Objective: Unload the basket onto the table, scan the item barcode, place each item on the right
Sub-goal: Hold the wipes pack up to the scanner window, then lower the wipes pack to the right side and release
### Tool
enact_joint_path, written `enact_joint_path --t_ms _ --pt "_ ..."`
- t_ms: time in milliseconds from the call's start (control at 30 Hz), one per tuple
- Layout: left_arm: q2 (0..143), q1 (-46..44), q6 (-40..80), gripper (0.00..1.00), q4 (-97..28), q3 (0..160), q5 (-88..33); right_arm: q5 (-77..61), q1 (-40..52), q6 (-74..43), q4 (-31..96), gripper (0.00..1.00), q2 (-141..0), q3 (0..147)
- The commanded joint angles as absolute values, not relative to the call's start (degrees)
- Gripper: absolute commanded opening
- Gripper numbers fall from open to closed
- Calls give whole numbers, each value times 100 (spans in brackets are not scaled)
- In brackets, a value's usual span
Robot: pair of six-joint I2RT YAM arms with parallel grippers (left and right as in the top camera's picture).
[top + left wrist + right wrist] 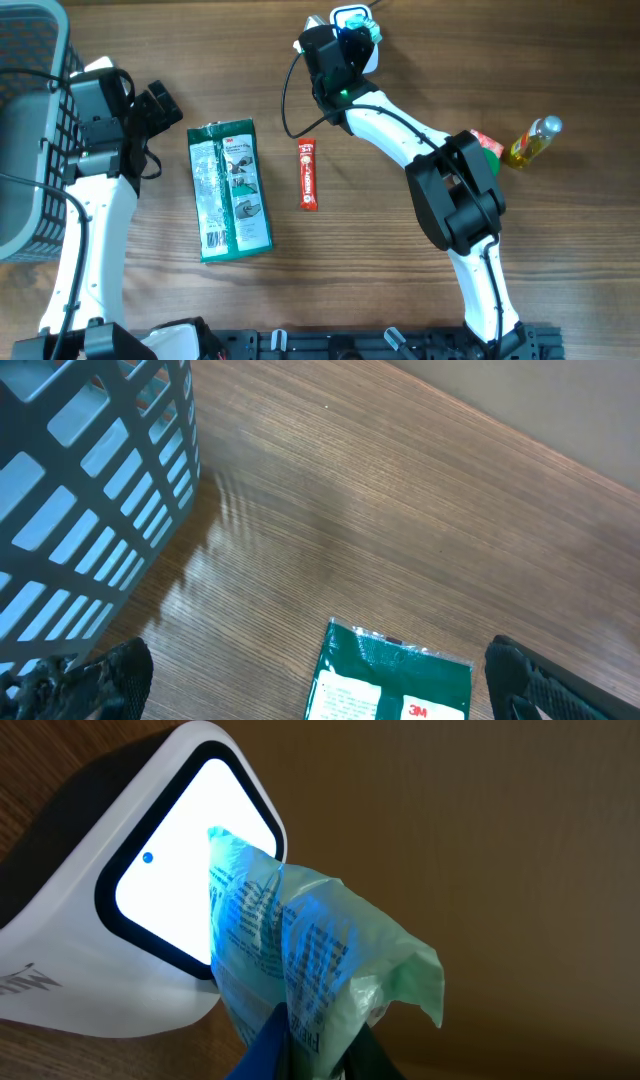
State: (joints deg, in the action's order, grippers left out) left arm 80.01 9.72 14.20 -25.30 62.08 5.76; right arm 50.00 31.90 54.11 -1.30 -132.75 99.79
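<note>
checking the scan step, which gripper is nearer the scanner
right. the right gripper holds a packet at the scanner; the left gripper is far off, near the basket.

Left arm [95, 215] and right arm [395, 125]: white shells, bulky black joints, looping black cables [287, 100], a green light [343, 97] at the right wrist; left gripper [318, 678] black.

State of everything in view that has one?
scanner: window lit
pouch: crumpled, held up in front of the lit window
right hand: shut on pouch
left hand: open, empty
packet: lying flat
stick: lying flat
bottle: standing upright
</note>
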Motion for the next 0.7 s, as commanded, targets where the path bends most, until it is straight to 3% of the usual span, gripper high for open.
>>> enact_joint_path --t_ms 0,167,267,467,567,667 --pt "7950 987 1369 100 -2512 6270 609 4687 3148 5402 -128 4 -13292 9780" --pt "7950 987 1372 100 -2512 6270 609 4718 2875 5240 -91 4 -12416 9780" --pt "7950 987 1372 100 -2512 6270 609 4499 2733 4917 650 4 -11638 9780" --pt "7950 987 1369 100 -2512 6270 609 1739 2657 3183 4248 4 -10634 9780" --pt "7950 987 1372 100 -2512 6270 609 183 2615 2941 6160 4 -10619 9778" --pt "7950 987 1372 100 -2512 6270 609 -523 2596 2930 7098 4 -10678 9647"
